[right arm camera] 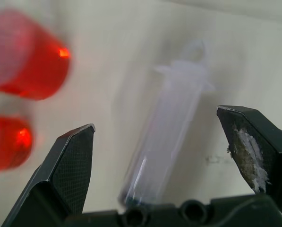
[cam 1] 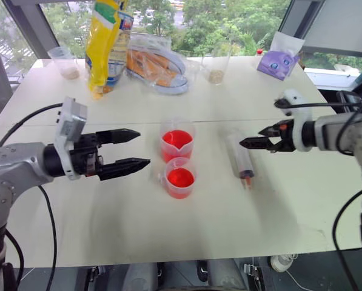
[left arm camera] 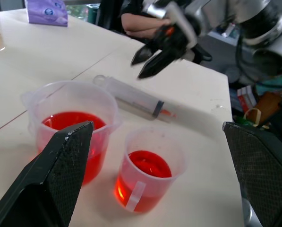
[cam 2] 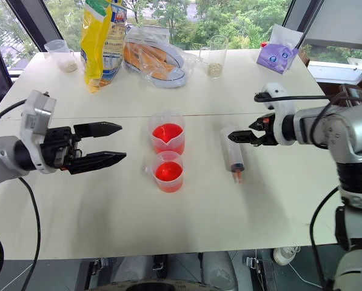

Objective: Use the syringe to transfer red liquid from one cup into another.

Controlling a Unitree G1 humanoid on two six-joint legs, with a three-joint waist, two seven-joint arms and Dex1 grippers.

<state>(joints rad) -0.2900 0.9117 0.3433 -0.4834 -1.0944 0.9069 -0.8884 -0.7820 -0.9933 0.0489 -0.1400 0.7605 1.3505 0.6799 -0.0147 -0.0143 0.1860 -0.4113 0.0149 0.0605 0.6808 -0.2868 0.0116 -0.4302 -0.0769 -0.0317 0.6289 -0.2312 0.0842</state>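
Syringe flat on desk, right of centre.
Left hand and right hand both spread, empty.

Daylight from windows behind table, scene bright, even. Tabletop near blown out at far end, slight glare. Shadows soft, short, falling toward camera under left gripper. Red liquid glows, backlit through clear plastic. Head views sharp, mild barrel bend at edges. Right wrist view motion-blurred: syringe and cups smeared; fingers sharp. Left wrist view crisp, background soft.
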